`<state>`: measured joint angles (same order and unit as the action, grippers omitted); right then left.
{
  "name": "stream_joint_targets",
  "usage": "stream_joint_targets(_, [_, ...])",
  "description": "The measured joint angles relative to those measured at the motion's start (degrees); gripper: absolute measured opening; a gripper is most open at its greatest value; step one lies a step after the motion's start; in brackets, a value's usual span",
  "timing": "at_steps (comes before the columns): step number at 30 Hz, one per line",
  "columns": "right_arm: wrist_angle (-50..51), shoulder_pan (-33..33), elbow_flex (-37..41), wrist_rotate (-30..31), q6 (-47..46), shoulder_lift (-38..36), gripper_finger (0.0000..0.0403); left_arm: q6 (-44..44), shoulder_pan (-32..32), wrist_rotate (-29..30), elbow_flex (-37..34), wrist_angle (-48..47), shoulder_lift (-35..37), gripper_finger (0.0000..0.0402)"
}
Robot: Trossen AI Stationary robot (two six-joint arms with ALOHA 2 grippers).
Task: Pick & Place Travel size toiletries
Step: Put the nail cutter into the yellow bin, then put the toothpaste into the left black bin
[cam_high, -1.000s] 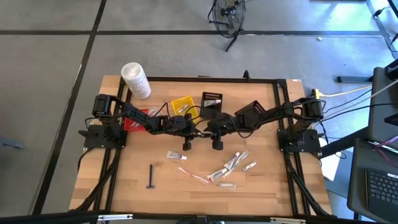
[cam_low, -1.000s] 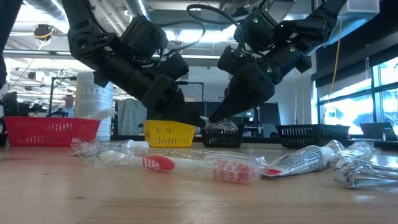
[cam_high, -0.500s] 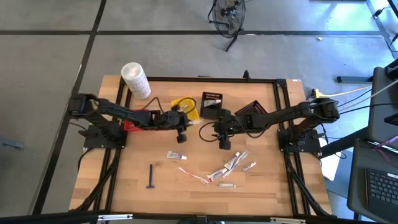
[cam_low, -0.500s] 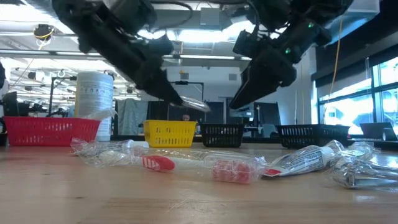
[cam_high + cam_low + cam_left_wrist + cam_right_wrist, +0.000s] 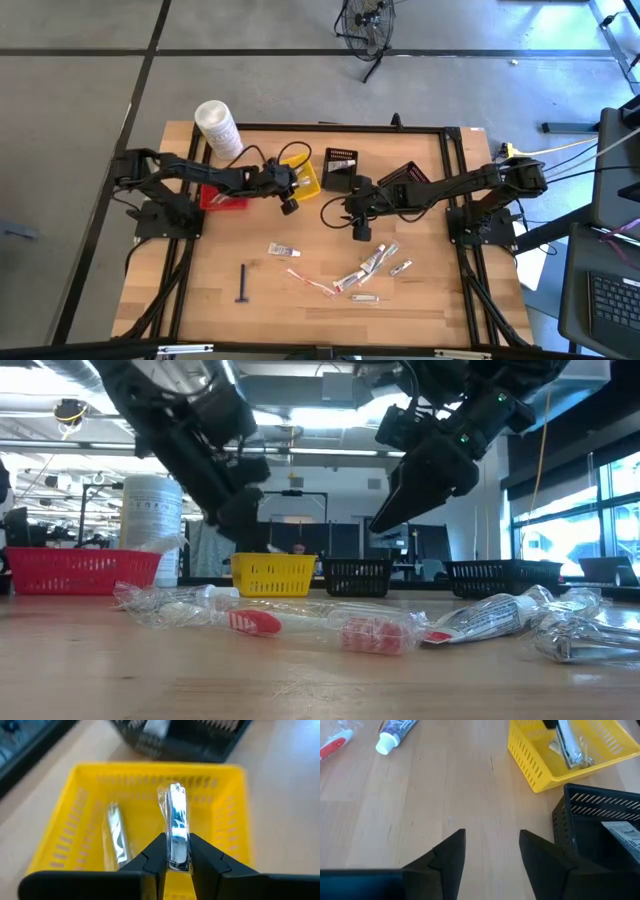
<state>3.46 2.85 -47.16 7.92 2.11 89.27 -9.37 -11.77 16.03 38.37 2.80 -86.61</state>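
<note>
My left gripper [image 5: 174, 851] hovers over the yellow basket [image 5: 75, 810], shut on a silvery, clear-wrapped toiletry [image 5: 176, 817]. A second silvery item [image 5: 116, 837] lies on the basket floor. In the high view the left gripper [image 5: 288, 196] is at the basket's near edge. My right gripper [image 5: 491, 851] is open above bare wood, right of table centre [image 5: 357, 222]. On the table's near half lie a white tube [image 5: 283, 250], a black razor [image 5: 243, 283], a clear-wrapped stick [image 5: 312, 284] and a cluster of tubes and sachets [image 5: 372, 264]. My left gripper pinches the silvery wrapped toiletry between its two fingers at the item's rear end [image 5: 175, 859]. The item lies along the fingers and sticks out past the fingertips [image 5: 159, 842]. It is lifted clear, above the inside of the yellow basket.
A red basket [image 5: 222, 196] sits left of the yellow one. A black basket [image 5: 340, 160] is to its right, and another black basket [image 5: 405, 178] lies under the right arm. A big white tub [image 5: 218, 128] stands at the far left corner. Bare wood lies between the grippers.
The left gripper has risen from the table centre and swung toward the far left to the yellow basket, carrying the silvery wrapped item. The right gripper lifted away from the centre early on and has since held still.
</note>
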Motion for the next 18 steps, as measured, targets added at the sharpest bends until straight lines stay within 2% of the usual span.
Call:
stream_joint_targets(7, [-0.02,0.00,0.00,0.00,0.43,0.02,0.0170,2.03,-1.67,1.18,0.02,3.60,-3.49,0.0087])
stream_joint_targets(18, [-0.24,0.00,0.00,-0.01,0.50,0.05,0.0155,2.15,-2.27,2.27,0.00,4.29,-3.56,0.0115])
